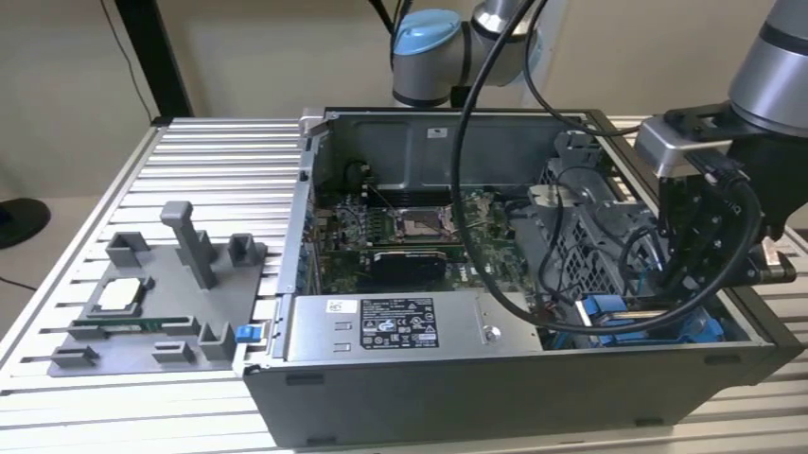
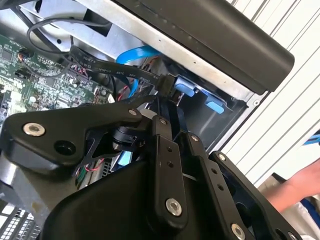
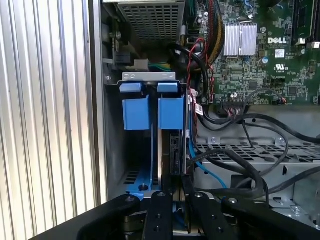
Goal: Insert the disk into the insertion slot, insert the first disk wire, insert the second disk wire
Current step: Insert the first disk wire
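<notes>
My gripper (image 1: 688, 307) reaches down into the front corner of the open computer case, at the exterior view's right. Below it is the insertion slot (image 3: 149, 76), a grey metal bay with two bright blue clips (image 3: 171, 110). The disk (image 3: 175, 150) stands edge-on inside the slot, and only its dark narrow edge shows. In the second wrist view my gripper (image 2: 167, 97) is shut on the black connector (image 2: 166, 84) of a flat black disk wire (image 2: 105, 67). A blue disk wire (image 2: 135, 54) runs beside it.
A grey power supply box (image 1: 378, 326) lies along the case front, with the motherboard (image 1: 404, 227) behind it. A perforated metal cage (image 3: 260, 150) draped with black cables sits beside the slot. A grey parts fixture (image 1: 151, 303) rests on the ribbed table (image 1: 215, 161). A person's hand (image 2: 300, 185) is nearby.
</notes>
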Motion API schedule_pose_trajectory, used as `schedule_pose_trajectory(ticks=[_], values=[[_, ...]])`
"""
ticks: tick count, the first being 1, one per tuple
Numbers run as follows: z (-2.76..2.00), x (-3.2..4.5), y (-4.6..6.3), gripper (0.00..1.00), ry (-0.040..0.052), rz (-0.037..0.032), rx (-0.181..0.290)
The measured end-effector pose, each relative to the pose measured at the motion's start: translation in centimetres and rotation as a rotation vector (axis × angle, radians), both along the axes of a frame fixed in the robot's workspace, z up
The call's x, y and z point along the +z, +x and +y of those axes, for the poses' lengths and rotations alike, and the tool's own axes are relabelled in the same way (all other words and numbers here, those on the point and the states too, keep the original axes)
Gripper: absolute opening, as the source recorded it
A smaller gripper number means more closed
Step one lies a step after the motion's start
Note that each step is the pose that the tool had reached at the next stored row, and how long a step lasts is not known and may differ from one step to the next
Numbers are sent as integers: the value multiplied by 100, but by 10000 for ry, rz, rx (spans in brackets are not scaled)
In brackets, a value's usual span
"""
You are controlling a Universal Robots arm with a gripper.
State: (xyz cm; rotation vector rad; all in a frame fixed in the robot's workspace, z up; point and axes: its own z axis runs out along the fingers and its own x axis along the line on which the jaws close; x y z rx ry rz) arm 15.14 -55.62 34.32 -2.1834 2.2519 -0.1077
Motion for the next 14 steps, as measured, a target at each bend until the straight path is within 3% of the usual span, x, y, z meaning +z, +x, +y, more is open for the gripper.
schedule_pose_trajectory(ticks=[8,14], values=[[3,-23,-11,0,-36,-22,-1],[7,-99,-16,0,-68,-22,-1]])
